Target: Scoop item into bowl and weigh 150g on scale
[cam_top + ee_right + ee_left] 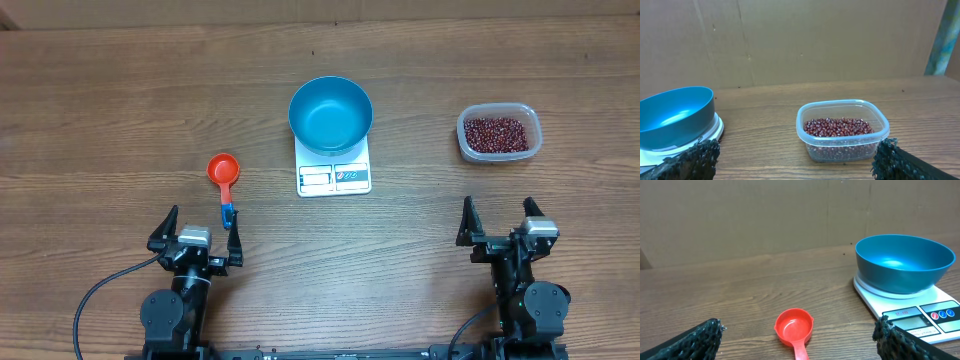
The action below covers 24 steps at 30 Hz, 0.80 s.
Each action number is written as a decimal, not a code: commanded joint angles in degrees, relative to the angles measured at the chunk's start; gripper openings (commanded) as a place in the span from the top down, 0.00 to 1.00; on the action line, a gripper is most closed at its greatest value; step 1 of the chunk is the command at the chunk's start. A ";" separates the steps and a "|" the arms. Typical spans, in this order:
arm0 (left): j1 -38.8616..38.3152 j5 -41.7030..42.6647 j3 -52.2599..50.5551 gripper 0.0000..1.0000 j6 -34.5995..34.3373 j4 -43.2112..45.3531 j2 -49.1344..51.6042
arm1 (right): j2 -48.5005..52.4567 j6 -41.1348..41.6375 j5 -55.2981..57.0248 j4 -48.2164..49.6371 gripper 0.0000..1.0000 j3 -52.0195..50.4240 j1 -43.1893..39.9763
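Beans (840, 127) in a clear tub (805, 131), three o'clock of the scale (334, 177), appear in the right wrist view; the left's shows an orange scoop (794, 326) instead. Open, empty: left end effector (200, 232), right end effector (498, 215).

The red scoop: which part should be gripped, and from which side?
Probably the handle of the red scoop, taken from above by the open left gripper, closing across its narrow width. The scoop lies flat, cup upward, its thin handle pointing toward that arm; the round cup is wider to pinch.
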 commanded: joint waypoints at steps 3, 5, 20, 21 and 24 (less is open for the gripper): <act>-0.39 0.20 -0.24 0.00 -0.76 -0.11 -0.48 | -0.57 -0.24 0.15 0.28 0.00 -0.61 -0.17; -0.39 0.13 -0.24 0.00 -0.74 -0.11 -0.48 | -0.57 -0.26 0.15 0.28 0.00 -0.63 -0.17; -0.39 0.07 -0.24 0.00 -0.76 0.57 -0.48 | -0.57 -0.24 0.15 0.28 0.00 -0.63 -0.17; -0.39 0.07 -0.24 0.00 -0.76 0.59 -0.48 | -0.57 -0.24 0.15 0.28 0.00 -0.63 -0.17; -0.39 0.02 -0.24 0.00 -0.76 0.74 -0.48 | -0.57 -0.24 0.17 0.28 0.00 -0.63 -0.17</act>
